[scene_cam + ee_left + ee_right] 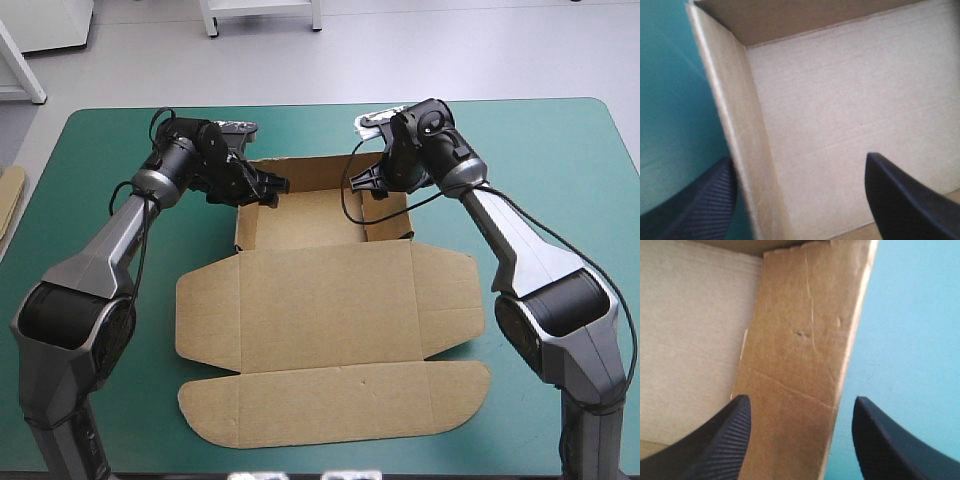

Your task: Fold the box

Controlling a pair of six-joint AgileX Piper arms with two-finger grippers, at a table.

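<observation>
Jaws, both arms: wide apart, gripping nothing. L gripper straddles the tray's 9 o'clock wall, one finger outside over the cover, the other inside over the tray floor. Contact w/ the wall cannot be told. R gripper straddles the 3 o'clock wall likewise, one finger inside, one outside.

Clock refs follow the high view, 12 = table's far edge.

1. Table: teal-green cover, rounded corners.
2. Box: brown cut sheet, approx. table centre, partly erected.
3. Lid panel: lies flat on the cover, at 6 o'clock from the tray. Side flaps lie flat at its 9 and 3 o'clock.
4. Front flap: long, rounded ends, flat, at the box's 6 o'clock end, nearest the table's near edge.
5. Tray: 12 o'clock end of the box, open-topped. Back wall and both side walls stand raised; floor reads paler than the walls.
6. 3 o'clock wall, close-up: fine creases and a small dark mark on the visible face.
7. Spare board: an edge only, at the table's 9 o'clock edge, well apart from the box.
</observation>
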